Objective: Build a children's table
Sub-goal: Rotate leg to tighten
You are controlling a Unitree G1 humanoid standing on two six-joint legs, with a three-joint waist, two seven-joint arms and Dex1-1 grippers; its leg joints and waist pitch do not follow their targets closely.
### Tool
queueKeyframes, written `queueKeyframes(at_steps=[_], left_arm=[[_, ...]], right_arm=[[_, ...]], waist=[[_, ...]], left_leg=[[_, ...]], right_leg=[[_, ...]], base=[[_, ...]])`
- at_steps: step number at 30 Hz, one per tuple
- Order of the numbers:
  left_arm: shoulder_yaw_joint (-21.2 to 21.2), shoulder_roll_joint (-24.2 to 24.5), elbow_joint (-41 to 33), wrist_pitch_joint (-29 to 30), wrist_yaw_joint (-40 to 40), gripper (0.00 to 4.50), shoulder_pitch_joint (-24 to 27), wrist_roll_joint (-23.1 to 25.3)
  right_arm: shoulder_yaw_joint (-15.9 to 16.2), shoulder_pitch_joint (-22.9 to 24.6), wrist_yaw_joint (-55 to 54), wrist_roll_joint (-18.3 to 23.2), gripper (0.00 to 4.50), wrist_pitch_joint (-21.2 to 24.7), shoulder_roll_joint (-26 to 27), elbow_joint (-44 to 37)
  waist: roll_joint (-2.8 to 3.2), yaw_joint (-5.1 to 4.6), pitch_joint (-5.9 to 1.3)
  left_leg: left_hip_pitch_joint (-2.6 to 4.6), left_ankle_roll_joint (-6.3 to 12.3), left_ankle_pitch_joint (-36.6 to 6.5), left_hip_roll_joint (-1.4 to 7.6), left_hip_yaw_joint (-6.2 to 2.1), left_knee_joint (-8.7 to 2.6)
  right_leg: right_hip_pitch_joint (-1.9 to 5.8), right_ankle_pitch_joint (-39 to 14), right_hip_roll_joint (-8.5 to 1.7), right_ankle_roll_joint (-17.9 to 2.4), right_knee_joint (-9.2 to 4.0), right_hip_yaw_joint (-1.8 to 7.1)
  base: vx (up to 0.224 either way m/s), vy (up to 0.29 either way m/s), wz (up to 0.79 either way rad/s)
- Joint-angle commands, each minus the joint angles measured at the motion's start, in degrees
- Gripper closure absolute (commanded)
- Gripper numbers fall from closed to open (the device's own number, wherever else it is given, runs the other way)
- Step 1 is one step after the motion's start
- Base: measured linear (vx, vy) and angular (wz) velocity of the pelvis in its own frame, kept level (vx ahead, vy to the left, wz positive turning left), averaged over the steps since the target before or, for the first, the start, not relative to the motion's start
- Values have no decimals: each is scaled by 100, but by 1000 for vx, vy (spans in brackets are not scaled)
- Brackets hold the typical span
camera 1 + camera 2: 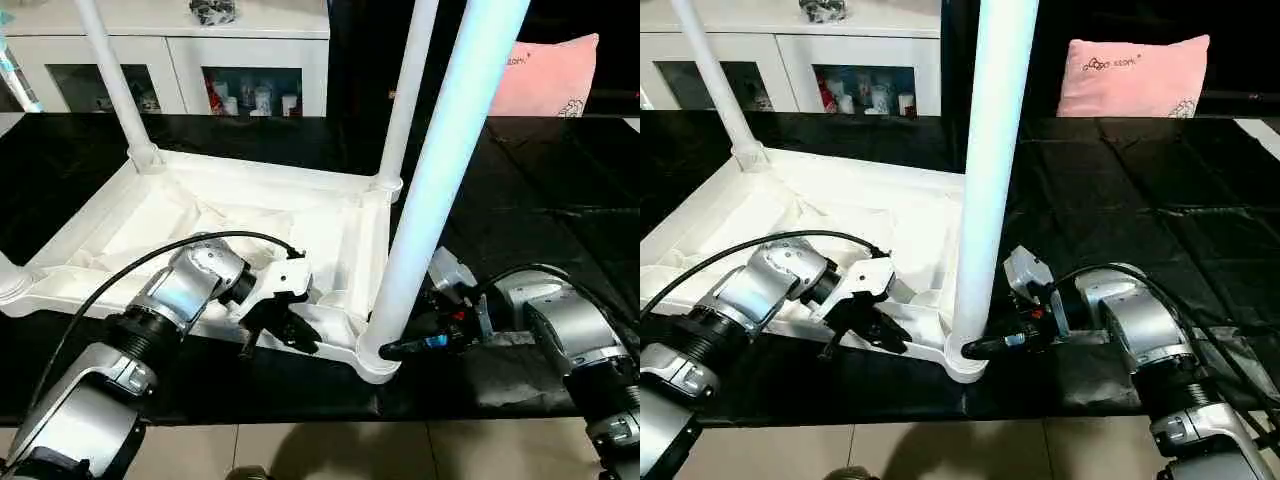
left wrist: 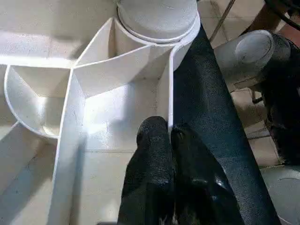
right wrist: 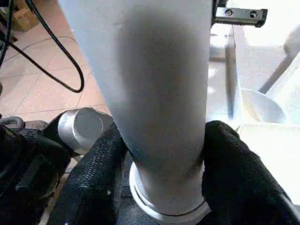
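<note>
The children's table lies upside down on the black cover, its ribbed white underside (image 1: 270, 172) facing up. Three white legs stand in corner sockets: far left (image 1: 110, 80), far right (image 1: 408, 90) and the thick near-right leg (image 1: 440, 180). My left gripper (image 1: 290, 335) is shut on the tabletop's near rim wall (image 2: 169, 93), just left of the near-right socket (image 1: 378, 365). My right gripper (image 3: 166, 133) reaches in from the right, and its black fingers (image 3: 101, 168) press both sides of the near-right leg (image 3: 154, 70) just above the socket.
A white glass-doored cabinet (image 1: 180, 60) stands behind the table. A pink cushion (image 1: 545, 75) lies at the back right. The black cover (image 1: 540, 190) stretches to the right of the tabletop. The table's front edge and tiled floor (image 1: 330, 450) lie just below my forearms.
</note>
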Motion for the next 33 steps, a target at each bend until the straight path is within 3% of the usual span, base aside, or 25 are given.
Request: queueKeyframes(at_steps=[1,7,12,15,17,21,24,30,31,33], left_arm=[[4,-54,-145,-27,-25,450,-123,-52],[97,-74,-157,158,178,450,-76,-59],[436,-407,-20,621,1171,450,-69,-56],[638,-824,15,1094,1897,450,-102,-91],[702,-982,72,1214,2159,450,-141,-92],[1006,-1673,443,1553,3380,450,-389,-111],[1195,-1979,637,1609,3934,450,-510,-145],[1336,-2212,779,1588,4356,450,-611,-21],[1336,-2212,779,1588,4356,450,-611,-21],[1303,-2116,772,1535,4316,450,-593,54]], right_arm=[[116,43,108,-1,241,2,-9,-121],[80,155,-39,51,249,63,56,-228],[-112,266,-1169,-100,249,368,471,-111],[-217,194,-2367,-435,251,551,937,169],[-256,153,-2749,-519,254,641,1103,256],[-435,-48,-4297,-788,255,1171,1816,507],[-513,-152,-4962,-950,257,1219,2158,627],[-669,-398,-5687,-1045,257,1073,2657,827],[-669,-398,-5687,-1045,203,1073,2657,827],[-690,-358,-5467,-936,189,1014,2653,721]], waist=[[-56,-31,-397],[-47,-30,-391],[-66,-63,-372],[-69,-151,-364],[-70,-201,-363],[-63,-369,-331],[-60,-383,-344],[-37,-399,-359],[-37,-399,-359],[-38,-397,-356]], left_leg=[[0,417,-654,183,-17,-353],[8,398,-697,183,-16,-356],[7,273,-808,155,-27,-365],[-9,173,-772,124,-36,-371],[3,173,-813,119,-38,-368],[24,155,-982,60,-31,-352],[41,222,-1024,50,-31,-356],[47,274,-1069,85,-49,-390],[47,274,-1069,85,-49,-390],[39,306,-1033,92,-44,-395]], right_leg=[[356,-1808,-439,-747,-378,336],[350,-1834,-435,-750,-389,333],[355,-2236,-443,-594,-443,309],[364,-2492,-441,-430,-481,285],[353,-2506,-436,-427,-491,281],[331,-2892,-416,-327,-588,236],[330,-3001,-420,-212,-626,232],[337,-2659,-431,-315,-594,257],[337,-2659,-431,-315,-594,257],[341,-2521,-434,-372,-573,272]], base=[[0,0,0],[0,0,0],[0,0,0],[0,0,0],[0,0,0],[0,0,0],[0,0,0],[0,0,0],[0,0,0],[0,0,0]])
